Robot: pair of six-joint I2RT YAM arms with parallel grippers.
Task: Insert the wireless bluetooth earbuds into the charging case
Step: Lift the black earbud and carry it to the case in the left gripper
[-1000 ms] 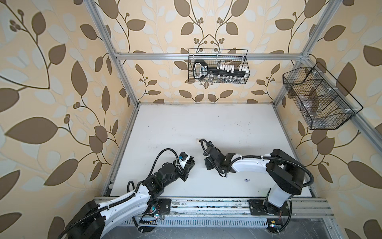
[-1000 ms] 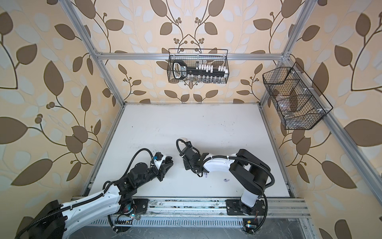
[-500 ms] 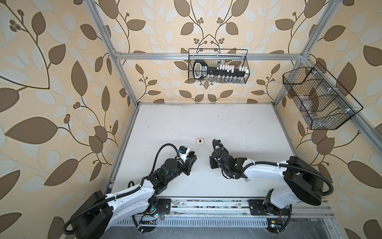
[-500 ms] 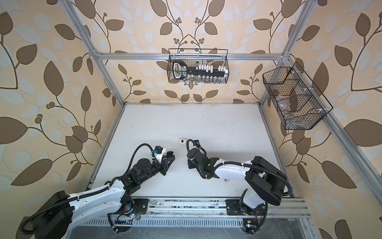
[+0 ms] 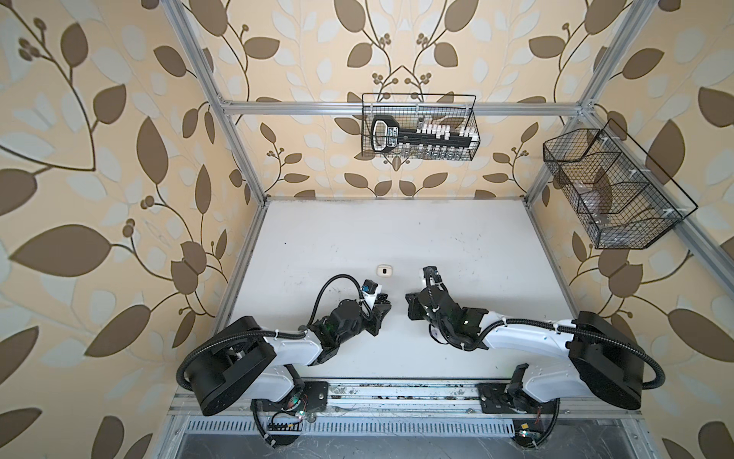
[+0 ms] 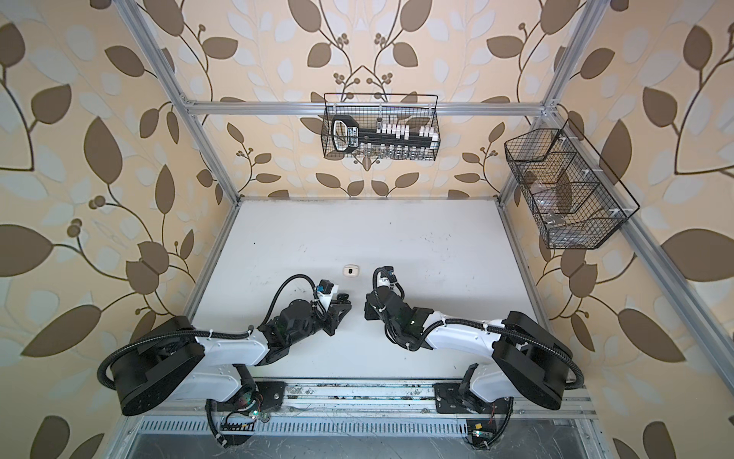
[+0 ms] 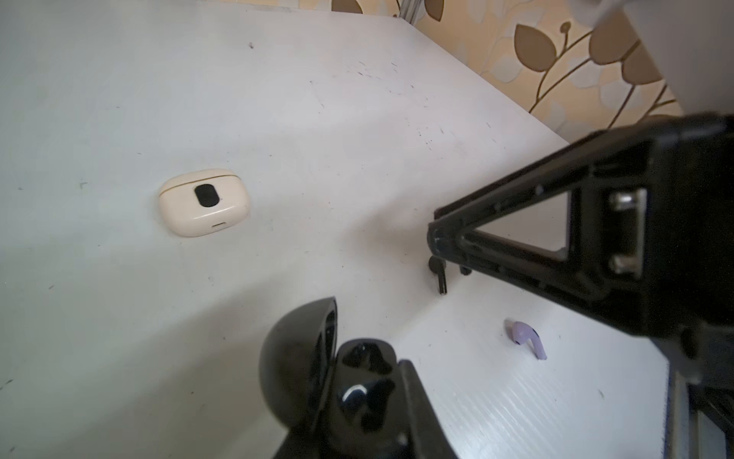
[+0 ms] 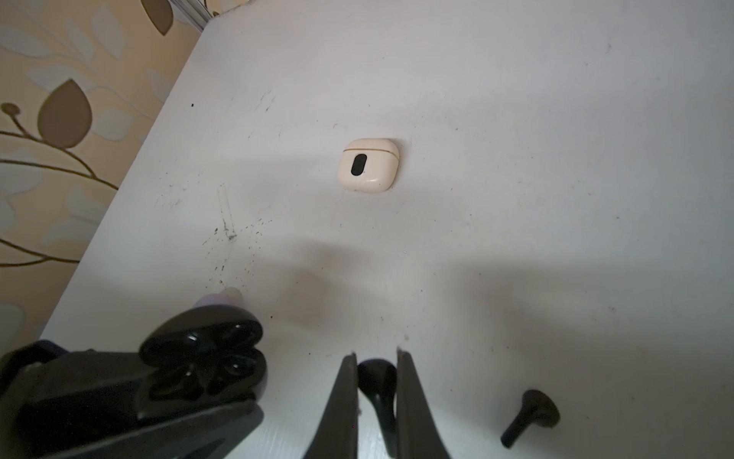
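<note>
My left gripper [image 7: 369,401] is shut on a black charging case [image 7: 302,357] whose lid stands open; in both top views it [image 5: 383,308] [image 6: 341,306] faces the right gripper. My right gripper [image 8: 375,357] [image 5: 409,308] is shut on a black earbud [image 8: 377,377], head between the fingertips, a short way from the case [image 8: 206,357]. A second black earbud [image 8: 530,413] [image 7: 439,274] lies loose on the table. A lavender earbud [image 7: 526,337] lies near it. A cream case [image 8: 368,165] [image 5: 384,270] lies closed farther back.
A small lavender piece [image 8: 222,296] peeks out behind the black case. Wire baskets hang on the back wall [image 5: 419,127] and the right wall [image 5: 611,190]. The white table [image 5: 397,230] ends at aluminium frame posts and the front rail.
The right gripper rose higher over the table. The left gripper shifted right, so the two now face each other closely.
</note>
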